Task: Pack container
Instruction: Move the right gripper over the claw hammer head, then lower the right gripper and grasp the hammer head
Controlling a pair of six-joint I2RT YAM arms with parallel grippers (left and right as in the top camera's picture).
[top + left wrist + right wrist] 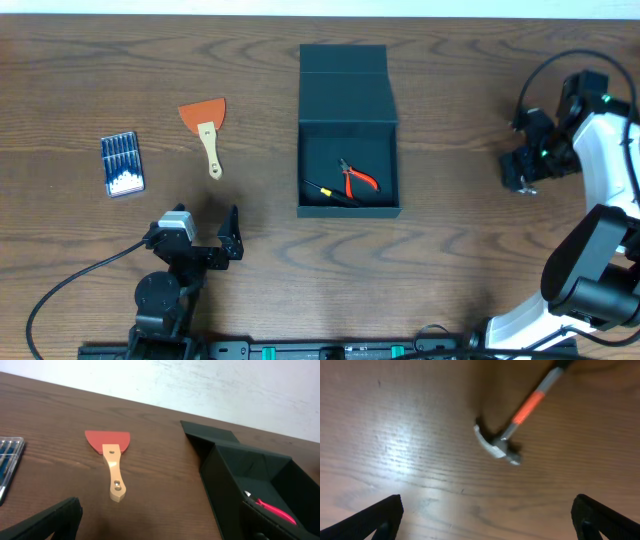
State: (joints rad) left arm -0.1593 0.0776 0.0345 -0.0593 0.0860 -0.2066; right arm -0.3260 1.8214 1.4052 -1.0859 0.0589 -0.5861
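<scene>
Hammer (525,412) lies beneath my spread right hand (524,172), handle pointing to 1 o'clock, and the container (345,80) sits at 9 o'clock overhead.

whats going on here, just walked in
Two robot arms are packing tools into the open container. Red pliers and a screwdriver already lie inside. An orange scraper and a blue bit case lie on the table to its left. The right gripper, open and empty, hovers over a hammer. The left gripper is open too, holding nothing.
</scene>
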